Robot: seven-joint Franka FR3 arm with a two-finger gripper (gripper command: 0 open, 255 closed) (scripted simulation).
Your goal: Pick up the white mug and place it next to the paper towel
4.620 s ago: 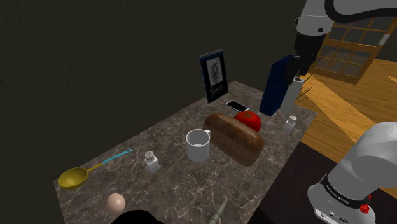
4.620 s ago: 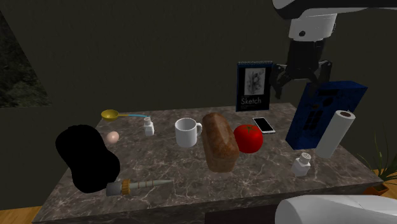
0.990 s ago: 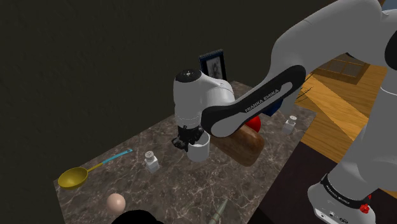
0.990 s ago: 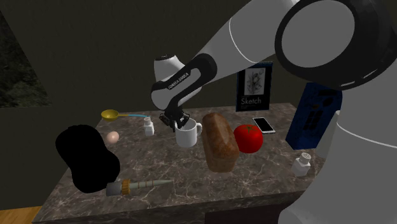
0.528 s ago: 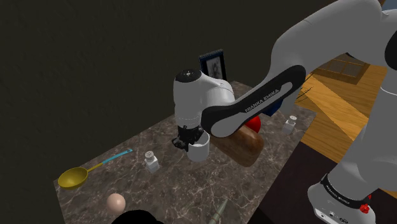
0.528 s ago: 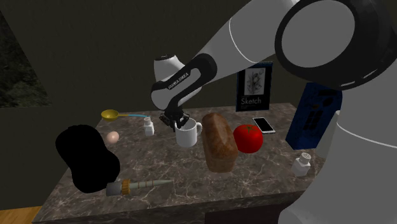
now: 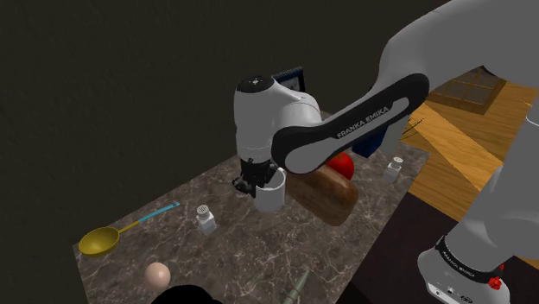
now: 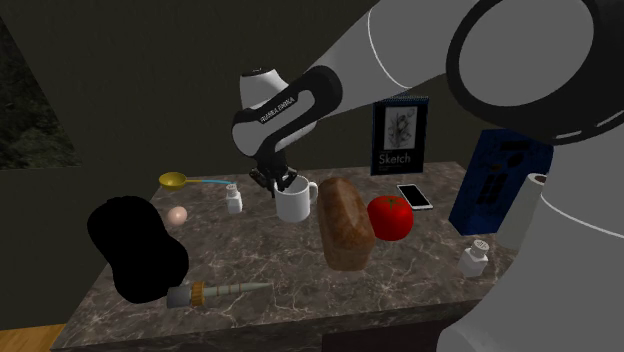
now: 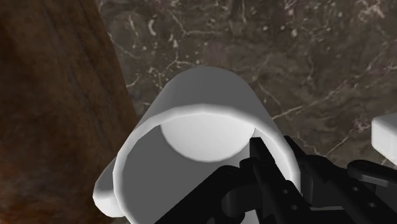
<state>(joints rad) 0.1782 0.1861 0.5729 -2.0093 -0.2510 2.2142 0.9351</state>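
lifted a little since half a second ago, the one white mug [image 8: 296, 205] hangs just beside the one bread loaf [image 8: 343, 225], well apart from the one paper towel roll [image 8: 525, 210]. the black pincer [image 8: 280, 185] is clamped on the mug's rim, one finger [image 9: 257, 149] inside. two shakers stand on the marble counter [image 7: 242, 259]: near shaker [image 7: 206, 219], far shaker [image 7: 395, 168].
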